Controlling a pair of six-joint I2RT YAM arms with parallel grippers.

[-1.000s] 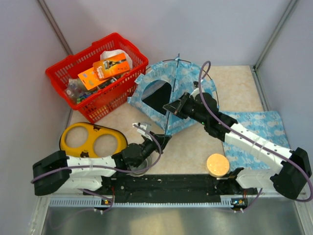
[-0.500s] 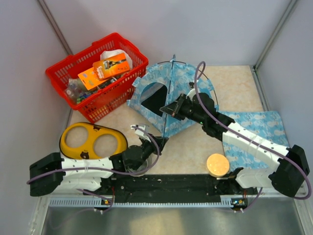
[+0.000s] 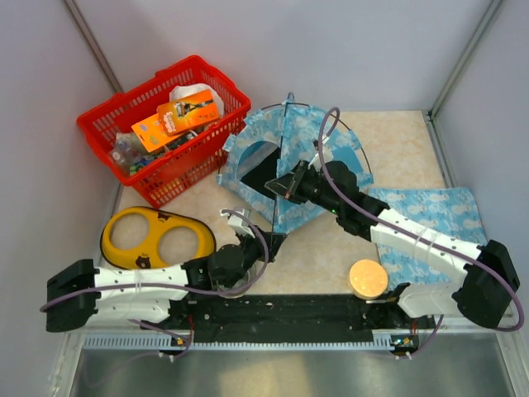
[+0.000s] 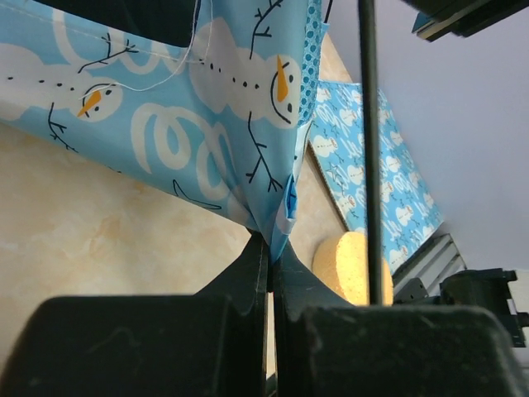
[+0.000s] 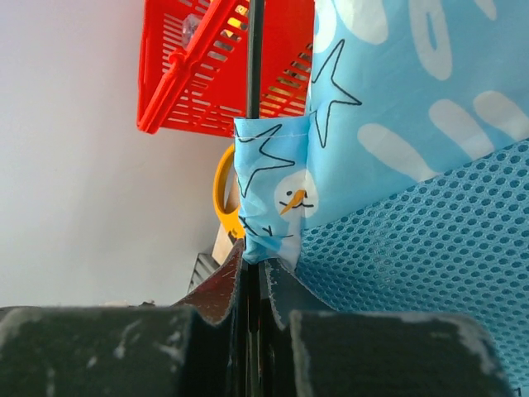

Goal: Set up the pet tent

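Pinching the pet tent (image 3: 307,136): left hand (image 3: 272,241) at its near corner, right hand (image 3: 282,184) above.

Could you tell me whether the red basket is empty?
No, the top view shows the basket holding orange packets among other goods.

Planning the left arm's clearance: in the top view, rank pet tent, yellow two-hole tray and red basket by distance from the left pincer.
1. pet tent, its near corner pinched in the left pincer
2. yellow two-hole tray, to its left
3. red basket, back left
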